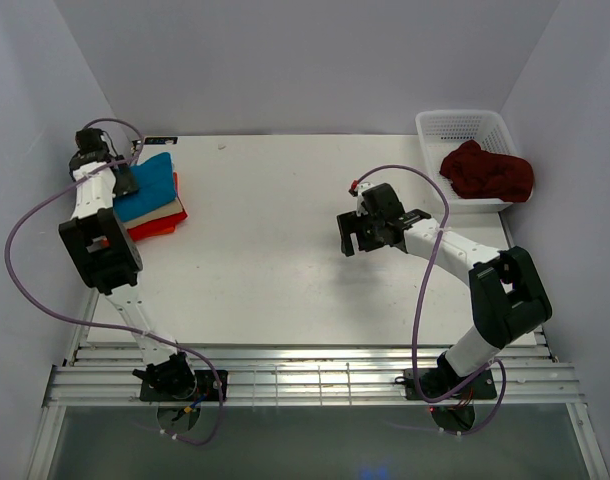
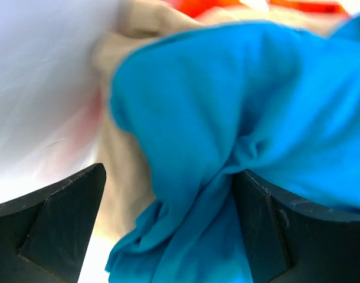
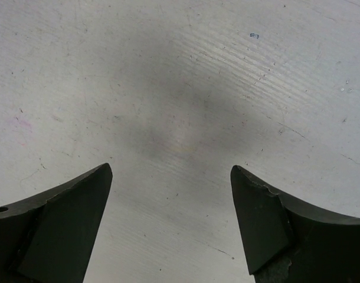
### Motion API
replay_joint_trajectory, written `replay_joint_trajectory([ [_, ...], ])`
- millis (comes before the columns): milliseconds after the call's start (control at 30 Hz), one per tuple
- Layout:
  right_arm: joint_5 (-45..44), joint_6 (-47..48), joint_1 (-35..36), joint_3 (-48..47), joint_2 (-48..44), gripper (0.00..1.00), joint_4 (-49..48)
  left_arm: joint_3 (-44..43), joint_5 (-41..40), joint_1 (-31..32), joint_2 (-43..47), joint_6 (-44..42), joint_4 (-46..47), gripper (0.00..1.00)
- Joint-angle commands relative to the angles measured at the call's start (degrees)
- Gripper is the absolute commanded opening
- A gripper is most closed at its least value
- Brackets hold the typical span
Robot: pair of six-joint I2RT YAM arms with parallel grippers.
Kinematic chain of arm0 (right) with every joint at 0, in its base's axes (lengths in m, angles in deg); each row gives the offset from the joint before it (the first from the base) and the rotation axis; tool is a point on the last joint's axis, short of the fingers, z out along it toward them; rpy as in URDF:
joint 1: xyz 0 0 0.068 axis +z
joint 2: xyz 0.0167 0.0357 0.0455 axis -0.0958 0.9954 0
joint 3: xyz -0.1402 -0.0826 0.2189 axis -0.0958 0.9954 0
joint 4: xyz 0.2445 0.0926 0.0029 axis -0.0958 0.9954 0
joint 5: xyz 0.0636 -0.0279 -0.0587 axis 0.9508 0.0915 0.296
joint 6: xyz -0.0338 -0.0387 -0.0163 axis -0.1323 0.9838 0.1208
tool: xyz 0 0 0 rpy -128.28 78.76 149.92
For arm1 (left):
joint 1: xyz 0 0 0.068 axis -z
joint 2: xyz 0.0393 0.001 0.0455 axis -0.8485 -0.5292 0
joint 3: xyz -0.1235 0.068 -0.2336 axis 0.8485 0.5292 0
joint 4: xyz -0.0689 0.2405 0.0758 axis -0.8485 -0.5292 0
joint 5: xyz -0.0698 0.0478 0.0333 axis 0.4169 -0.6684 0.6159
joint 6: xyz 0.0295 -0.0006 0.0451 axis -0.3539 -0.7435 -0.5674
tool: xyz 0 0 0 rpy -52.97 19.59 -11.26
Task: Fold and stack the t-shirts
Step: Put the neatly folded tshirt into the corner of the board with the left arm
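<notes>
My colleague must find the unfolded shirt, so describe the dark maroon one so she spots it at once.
In the far right corner of the table stands a white lattice basket. The dark maroon shirt lies crumpled in it, spilling over the right rim. The teal, beige and red shirts are stacked far left; this one alone is bunched up.

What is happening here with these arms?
Two arms are folding and stacking t-shirts. The left gripper is open at the far left, with a fold of the teal shirt between its jaws, which lies on the beige shirt and the red shirt. The right gripper hangs open over the table, empty. The maroon shirt lies crumpled in the white basket, not yet folded.
</notes>
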Motion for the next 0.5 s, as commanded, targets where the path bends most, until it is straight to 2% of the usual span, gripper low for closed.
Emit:
replay_joint_trajectory([
  [0,0.1,1.2,0.3,-2.3,-1.3,0.88,0.2,-4.3,-11.4,-0.5,6.1,5.4,0.9,0.98],
  [100,0.0,1.2,0.2,-3.7,-1.9,0.88,0.2,-2.4,-11.1,0.0,14.2,8.0,7.5,0.98],
  [200,0.1,1.2,0.2,-5.2,-2.6,0.85,-0.2,3.6,-11.6,4.1,23.0,6.7,14.1,0.98],
  [300,-1.0,1.3,0.2,-6.8,-3.2,0.85,-0.2,10.4,-11.2,11.0,29.2,4.9,21.1,0.98],
  [333,-2.8,1.5,0.2,-7.4,-3.6,0.85,0.6,12.1,-7.5,13.4,30.4,5.1,23.1,0.98],
  [433,-5.2,2.8,0.3,-9.2,-5.2,0.85,1.9,20.1,1.1,14.6,35.1,11.1,26.2,0.98],
  [467,-6.1,3.2,0.2,-9.2,-5.9,0.83,1.7,25.6,5.8,14.8,36.3,12.1,27.5,0.98],
])
